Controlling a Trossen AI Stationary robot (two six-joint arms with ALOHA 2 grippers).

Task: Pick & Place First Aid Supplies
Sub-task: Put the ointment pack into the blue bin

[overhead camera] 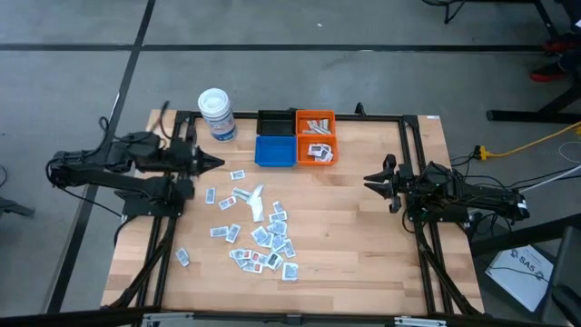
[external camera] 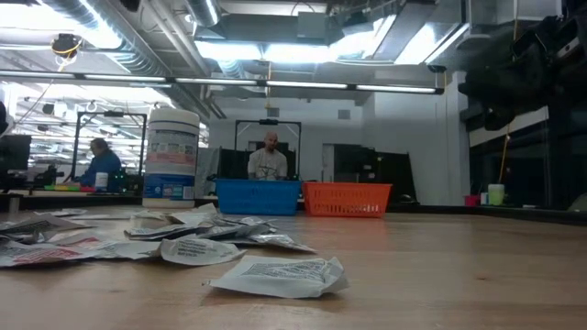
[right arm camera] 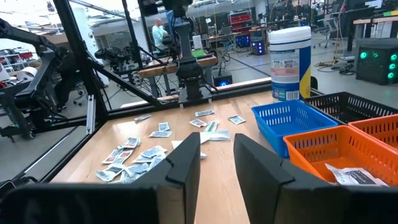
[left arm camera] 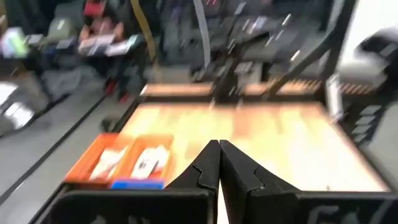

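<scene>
Several small white and grey sachets (overhead camera: 259,227) lie scattered flat on the wooden table's left-centre; they also show in the low view (external camera: 275,273) and the right wrist view (right arm camera: 134,155). A few more sachets (overhead camera: 318,150) lie inside the orange bin (overhead camera: 316,136). My left gripper (overhead camera: 218,163) hangs shut at the table's left edge, above the far end of the pile, touching nothing. My right gripper (overhead camera: 368,180) is open at the right edge, its fingers pointing left toward the pile, holding nothing.
A white lidded tub (overhead camera: 217,114) stands at the far left. A black bin (overhead camera: 275,123), a blue bin (overhead camera: 275,151) and the orange bin sit together at the far centre. Bare wood (overhead camera: 363,245) stretches between the pile and the right arm. People show in the room behind.
</scene>
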